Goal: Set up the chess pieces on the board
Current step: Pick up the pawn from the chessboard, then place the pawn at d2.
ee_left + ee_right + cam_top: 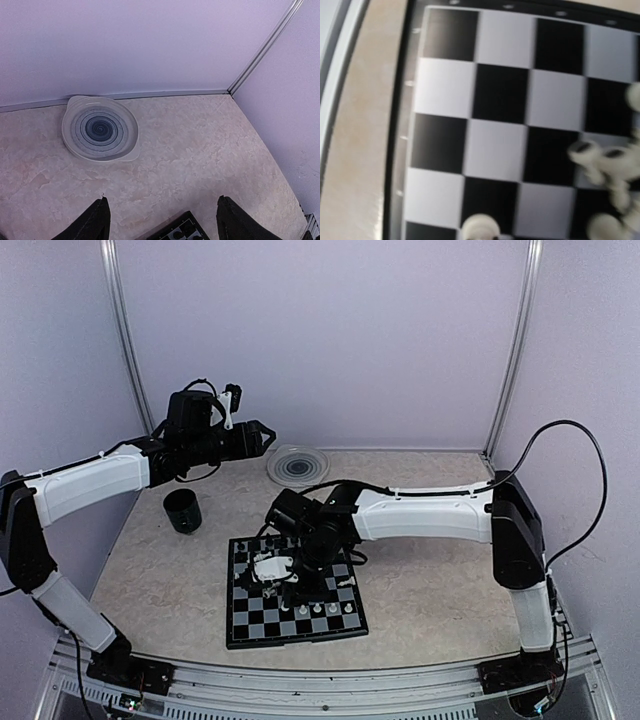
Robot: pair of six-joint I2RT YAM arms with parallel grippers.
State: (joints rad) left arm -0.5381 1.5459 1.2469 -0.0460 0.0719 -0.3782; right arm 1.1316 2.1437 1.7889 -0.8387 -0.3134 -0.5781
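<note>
We reach over the board (245, 618), one gripper shut

Our left gripper (262, 437) hangs high at the back, fingers (97, 220) spread around nothing, well apart from the board. Our right gripper (282, 578) is clenched low over its middle, with white chess pieces (318, 610) near. It most likely holds one.

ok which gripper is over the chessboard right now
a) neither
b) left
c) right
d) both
c: the right gripper hangs over the board, while the left gripper is off it, raised toward the back near the plate.
</note>
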